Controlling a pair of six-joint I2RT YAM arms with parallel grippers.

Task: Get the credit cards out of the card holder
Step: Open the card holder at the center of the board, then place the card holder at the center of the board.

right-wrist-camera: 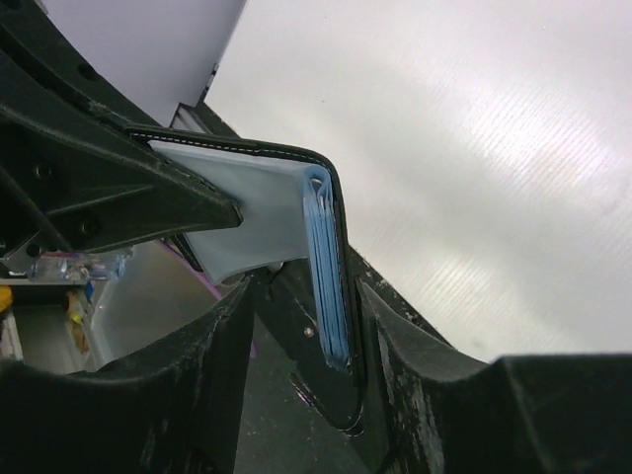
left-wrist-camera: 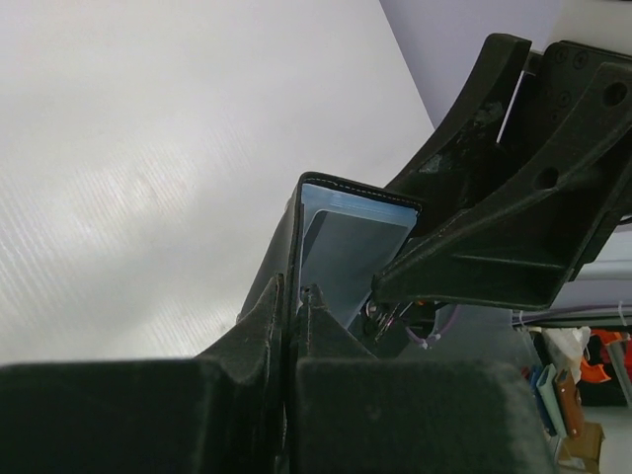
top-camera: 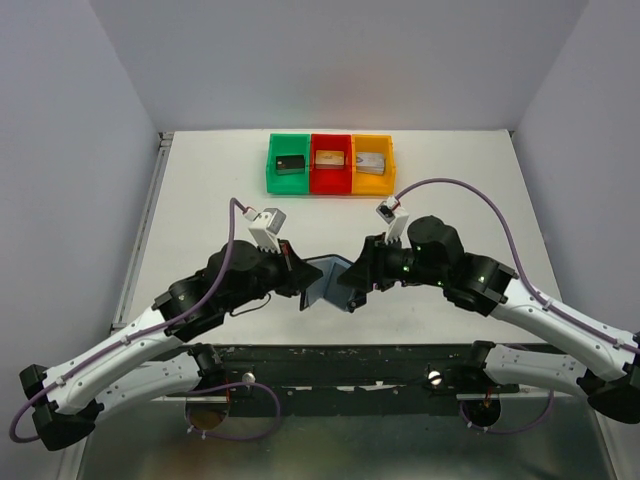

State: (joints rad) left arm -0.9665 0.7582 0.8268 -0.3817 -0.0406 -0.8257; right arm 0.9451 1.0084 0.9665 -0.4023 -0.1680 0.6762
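The card holder (top-camera: 325, 281) is a black bifold wallet with blue-grey inner faces, held half open above the table between the two arms. My left gripper (top-camera: 298, 272) is shut on one flap; in the left wrist view that flap (left-wrist-camera: 346, 247) rises from the pinched fingertips of the left gripper (left-wrist-camera: 294, 296). My right gripper (top-camera: 355, 280) is open. In the right wrist view the other flap, with its layered blue pocket edges (right-wrist-camera: 326, 267), stands between the spread jaws of the right gripper (right-wrist-camera: 306, 286), nearer the right finger. The credit cards are hidden; I cannot pick them out in the pockets.
Three bins stand in a row at the back of the table: green (top-camera: 289, 162) with a black block, red (top-camera: 331, 162) with a tan block, yellow (top-camera: 372, 162) with a silver block. The table's near edge runs along a dark rail (top-camera: 340, 362).
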